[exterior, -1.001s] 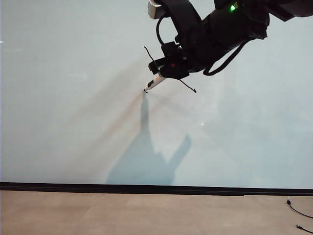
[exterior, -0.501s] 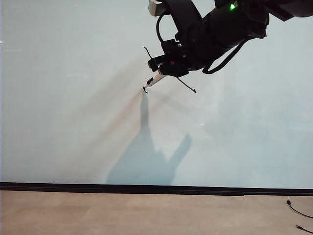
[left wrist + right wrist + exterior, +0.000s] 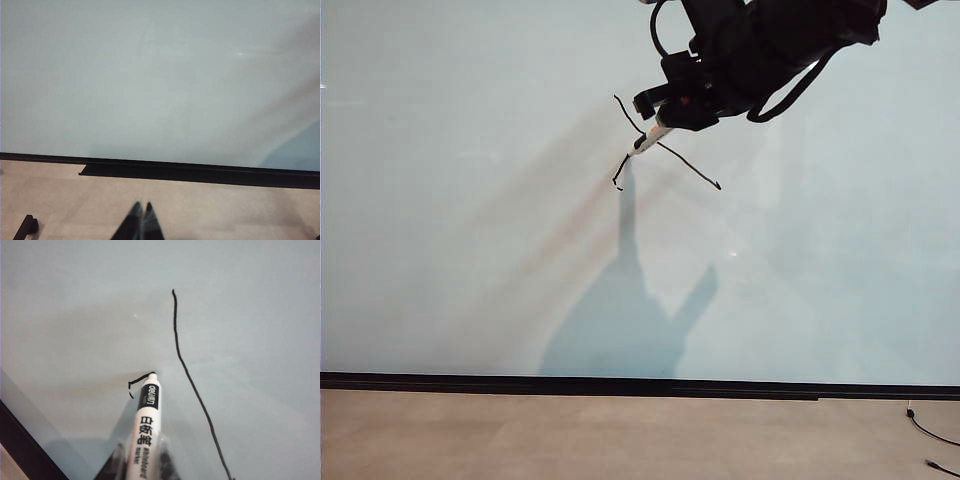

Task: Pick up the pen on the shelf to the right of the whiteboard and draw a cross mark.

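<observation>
Right arm is cut off by the top edge of the exterior view, only its dark wrist and looped cables show; the right claw (image 3: 665, 112) is a black mass there, fingers hard to separate. In the right wrist view only blurred dark finger edges (image 3: 116, 462) show on either side of the barrel, so the claw is nearly closed, clamped on the pen (image 3: 144, 427). Pen's rear end is hidden inside the claw; the white body with black printing sticks out forward from it, black tip touching the whiteboard (image 3: 470, 200). Cross mark (image 3: 665, 158) is unfinished: one long thin wavy stroke runs diagonally, and a short hooked stroke starts just at the pen tip, its lower end beside the arm's shadow. The two strokes do not visibly meet in the wrist view; in the exterior view the pen covers where they would cross. Left claw (image 3: 141, 220) sits low near the tan floor (image 3: 225, 210), tips pressed together, holding nothing, pointed at the board's black lower strip (image 3: 200, 172). A thin black cable (image 3: 930, 435) lies on the floor at far right, partly cut off.
</observation>
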### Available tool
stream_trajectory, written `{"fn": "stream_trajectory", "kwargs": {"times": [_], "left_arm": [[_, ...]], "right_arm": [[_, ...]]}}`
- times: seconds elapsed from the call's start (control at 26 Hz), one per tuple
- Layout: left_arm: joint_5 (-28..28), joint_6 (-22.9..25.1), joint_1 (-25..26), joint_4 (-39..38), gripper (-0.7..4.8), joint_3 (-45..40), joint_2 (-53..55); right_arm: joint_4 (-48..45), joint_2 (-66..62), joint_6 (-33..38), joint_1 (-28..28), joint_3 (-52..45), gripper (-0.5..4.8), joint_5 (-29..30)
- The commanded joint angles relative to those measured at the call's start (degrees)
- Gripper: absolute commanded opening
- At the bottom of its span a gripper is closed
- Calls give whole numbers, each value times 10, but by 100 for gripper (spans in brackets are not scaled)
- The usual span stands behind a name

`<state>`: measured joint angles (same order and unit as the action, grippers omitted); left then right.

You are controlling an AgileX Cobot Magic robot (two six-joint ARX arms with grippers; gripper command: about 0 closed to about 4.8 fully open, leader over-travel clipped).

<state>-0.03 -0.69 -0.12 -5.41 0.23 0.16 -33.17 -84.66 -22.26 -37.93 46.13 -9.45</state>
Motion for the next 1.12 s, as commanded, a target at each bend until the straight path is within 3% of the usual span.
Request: {"fn": "stream_trajectory", "kwargs": {"times": [0.04,1.12], "left_arm": [[2,2,0,2,-5,2,0],[2,2,0,2,-4,2,0]], "right_arm": [[-5,15,-5,4,4,-5,-42],[76,142,-44,31,-14,-5,-91]]}}
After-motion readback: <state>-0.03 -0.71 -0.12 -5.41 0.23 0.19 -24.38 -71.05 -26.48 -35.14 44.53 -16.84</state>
